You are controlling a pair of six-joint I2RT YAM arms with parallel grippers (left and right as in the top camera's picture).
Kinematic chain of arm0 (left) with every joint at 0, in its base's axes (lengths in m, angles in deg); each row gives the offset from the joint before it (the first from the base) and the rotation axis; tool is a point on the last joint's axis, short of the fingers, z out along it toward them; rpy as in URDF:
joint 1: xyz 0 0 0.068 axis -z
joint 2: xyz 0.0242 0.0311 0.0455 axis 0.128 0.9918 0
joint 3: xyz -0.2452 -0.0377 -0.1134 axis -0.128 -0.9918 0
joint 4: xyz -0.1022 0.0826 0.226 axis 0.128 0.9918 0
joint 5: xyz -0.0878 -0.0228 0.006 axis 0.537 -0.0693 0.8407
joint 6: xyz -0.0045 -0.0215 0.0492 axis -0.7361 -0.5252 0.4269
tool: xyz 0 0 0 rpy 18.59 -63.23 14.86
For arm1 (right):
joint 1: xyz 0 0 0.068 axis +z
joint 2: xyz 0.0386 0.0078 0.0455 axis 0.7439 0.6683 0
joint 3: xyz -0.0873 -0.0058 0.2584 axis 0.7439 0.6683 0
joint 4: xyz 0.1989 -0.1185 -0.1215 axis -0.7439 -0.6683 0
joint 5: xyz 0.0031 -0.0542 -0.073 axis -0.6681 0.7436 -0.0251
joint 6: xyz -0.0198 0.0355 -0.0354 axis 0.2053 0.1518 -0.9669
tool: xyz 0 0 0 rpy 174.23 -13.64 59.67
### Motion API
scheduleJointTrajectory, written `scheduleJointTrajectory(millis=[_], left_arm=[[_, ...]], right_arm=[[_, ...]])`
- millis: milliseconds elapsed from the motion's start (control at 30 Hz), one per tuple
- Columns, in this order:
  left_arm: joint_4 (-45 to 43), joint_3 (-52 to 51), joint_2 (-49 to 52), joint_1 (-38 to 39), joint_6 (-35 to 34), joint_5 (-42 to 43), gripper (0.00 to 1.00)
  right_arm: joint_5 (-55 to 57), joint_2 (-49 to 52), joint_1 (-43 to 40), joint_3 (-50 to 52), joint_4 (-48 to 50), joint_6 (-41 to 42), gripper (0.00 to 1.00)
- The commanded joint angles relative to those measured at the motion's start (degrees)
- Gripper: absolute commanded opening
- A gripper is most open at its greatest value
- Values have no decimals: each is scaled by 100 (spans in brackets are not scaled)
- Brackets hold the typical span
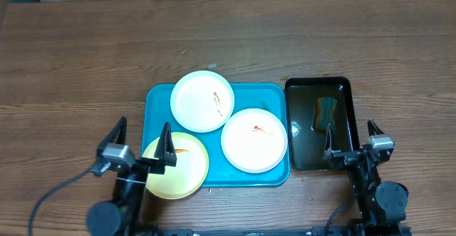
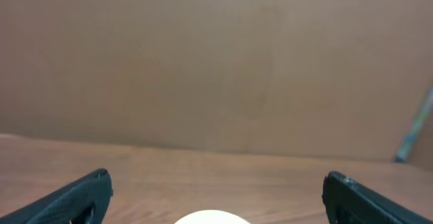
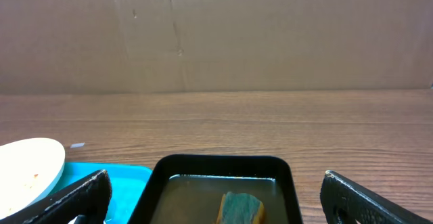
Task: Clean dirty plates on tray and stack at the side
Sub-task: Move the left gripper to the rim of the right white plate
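Note:
Three plates lie on the turquoise tray [image 1: 158,100]: a white plate [image 1: 201,100] at the back, a white plate [image 1: 254,140] at the right, both with orange-red smears, and a pale yellow plate [image 1: 182,166] at the front left, overhanging the rim. My left gripper [image 1: 142,141] stands open at the yellow plate's near-left edge, holding nothing; in its wrist view only a pale plate edge [image 2: 212,218] shows between the fingers. My right gripper [image 1: 350,136] stands open and empty at the near end of the black basin [image 1: 303,88].
The black basin [image 3: 223,164] holds dark water and a green-and-yellow sponge [image 1: 325,113], also seen as the sponge [image 3: 241,208] in the right wrist view. Brown cardboard [image 3: 270,34] backs the wooden table [image 1: 85,72].

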Motion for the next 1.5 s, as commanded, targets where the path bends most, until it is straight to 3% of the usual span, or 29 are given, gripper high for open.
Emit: scheduleJointTrajectory(millis=[0,133,333,500,600,667,767,833,1100,1467], left_arm=[[673,1436,911,33,92,525,100],[2485,3397,2643,33,616,1128,100],[6367,6918,6046,39,743,1193,100],[7735,8345,8035,39,428,1497,100],[8000,8400,8800,52,216,2159,98],[8083,8369,9213,125,249,2267,81],[8159,8314,9694,391,249,1982,30],[8225,8297,9930,660,247,1580,6],[8124,8288,10201,1853,-61,413,4],[7488,8317,10203,2258,-2,999,4]], right_arm=[[46,-66,15,61,33,-39,100],[46,-66,15,61,33,-39,100],[46,-66,15,61,33,-39,100],[46,-66,15,61,33,-42,100],[46,-66,15,61,33,-39,100],[46,-66,15,61,33,-42,100],[46,-66,17,61,33,-39,100],[46,-66,15,61,33,-39,100],[46,-66,15,61,33,-39,100],[46,-66,15,61,33,-39,100]])
